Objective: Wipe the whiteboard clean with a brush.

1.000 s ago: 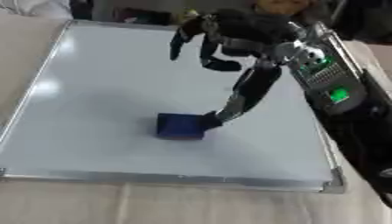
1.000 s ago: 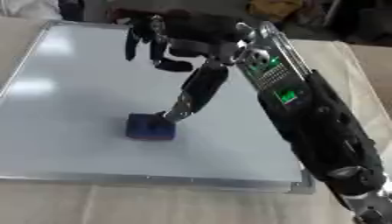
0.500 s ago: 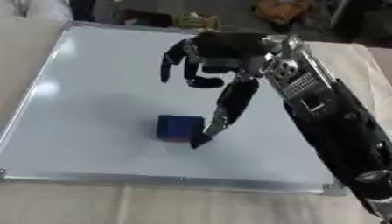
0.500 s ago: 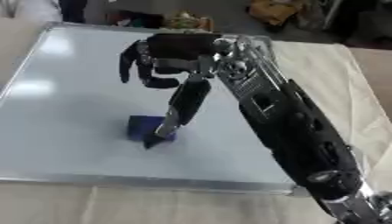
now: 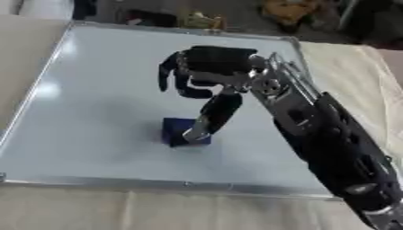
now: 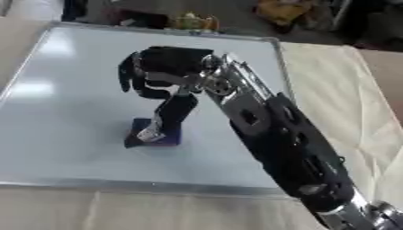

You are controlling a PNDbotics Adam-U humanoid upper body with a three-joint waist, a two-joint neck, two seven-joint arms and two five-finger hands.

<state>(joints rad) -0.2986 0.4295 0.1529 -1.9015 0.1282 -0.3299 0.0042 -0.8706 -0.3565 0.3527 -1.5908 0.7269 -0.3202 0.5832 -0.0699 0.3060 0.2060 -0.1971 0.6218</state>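
Right arm comes in from the lower right corner, long and black with silver joints, stretched diagonally across the whiteboard (image 5: 94,81). The right hand (image 5: 206,67) hangs over the middle of the board, palm down. Most of its fingers curl downward in a loose claw and hold nothing; one long digit (image 5: 212,117) slants down to the left and its tip hovers above the blue brush (image 5: 182,131), at the block's left side. So: not touching, hovering above, not wrapped around it.

The brush is a small dark-blue block lying flat on the board, nearer the near edge than the far one, roughly midway between the left and right edges.

No containers anywhere on the board, just that block. The board surface reads pale and glossy; whether any marks are on it, I can't tell.

The right eye view shows more of the cloth to the right of the board and the arm's wrist end at the bottom right; the left eye view shows more of the board's left frame (image 5: 31,96).

The board lies on a beige cloth (image 6: 346,90). Beyond the far edge, dim clutter (image 5: 197,20), shapes I can't name.
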